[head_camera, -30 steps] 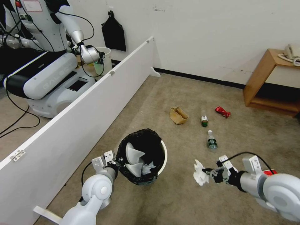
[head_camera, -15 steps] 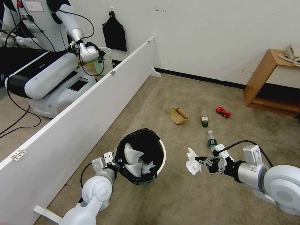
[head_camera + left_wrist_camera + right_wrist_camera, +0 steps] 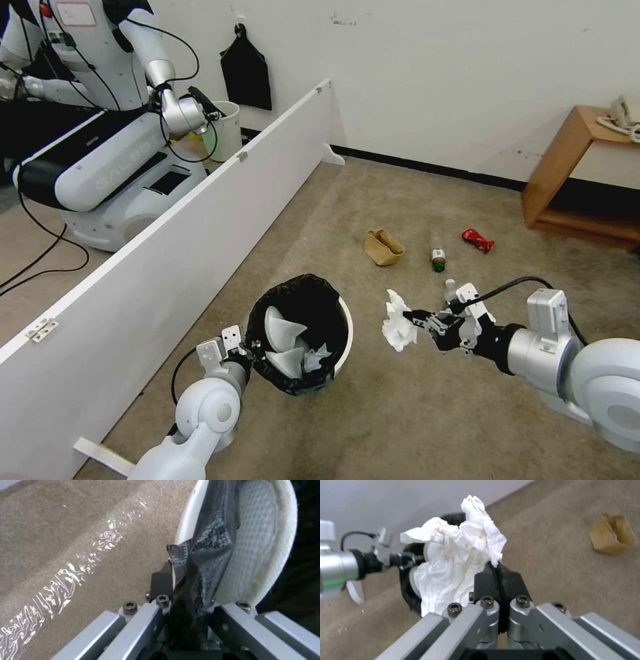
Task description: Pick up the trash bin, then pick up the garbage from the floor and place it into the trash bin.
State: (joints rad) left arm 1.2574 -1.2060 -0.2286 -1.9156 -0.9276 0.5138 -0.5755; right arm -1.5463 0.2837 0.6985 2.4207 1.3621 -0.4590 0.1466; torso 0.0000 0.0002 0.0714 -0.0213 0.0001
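On the tan carpet (image 3: 413, 413) by your long white board (image 3: 167, 253), your left gripper (image 3: 248, 348) pinches the trash bin (image 3: 303, 333) rim. Your right gripper (image 3: 419, 321) holds crumpled tissue (image 3: 397, 323) tight, just beside the bin. A paper bag (image 3: 381, 247) lies farther off near the white wall (image 3: 453, 73).

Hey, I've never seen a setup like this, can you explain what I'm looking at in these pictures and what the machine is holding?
This is a wheeled robot with two arms. One picture looks down from its head; the other two come from cameras on its wrists. Its left hand grips the rim of the trash bin, a white bin with a black liner and white slippers inside. Its right hand pinches a crumpled tissue in the air beside the bin. On the carpet lie a tan paper bag, two bottles and a red wrapper.
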